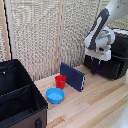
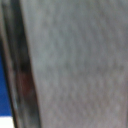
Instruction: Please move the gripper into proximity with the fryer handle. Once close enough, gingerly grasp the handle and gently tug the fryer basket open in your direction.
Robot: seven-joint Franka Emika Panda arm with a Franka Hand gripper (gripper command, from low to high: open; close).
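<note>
In the exterior view the boxy black air fryer [image 1: 120, 42] stands at the right on the wooden table. Its basket front panel [image 1: 116, 67] faces the exterior view's left. My white gripper [image 1: 96, 65] hangs down right in front of that panel, dark fingers pointing at the table. The fryer handle is hidden behind the hand, so I cannot tell whether the fingers touch it. The wrist view is only a close blurred grey surface [image 2: 75, 60] with a dark strip and some blue at one edge. It shows no fingers.
A dark blue flat slab [image 1: 73, 76] leans upright mid-table. A red cup [image 1: 60, 81] and a blue bowl [image 1: 55, 95] sit beside it. A big black soft-sided case [image 1: 17, 95] fills the exterior view's left. The light wood table [image 1: 95, 107] extends forward, with pale slatted panels behind.
</note>
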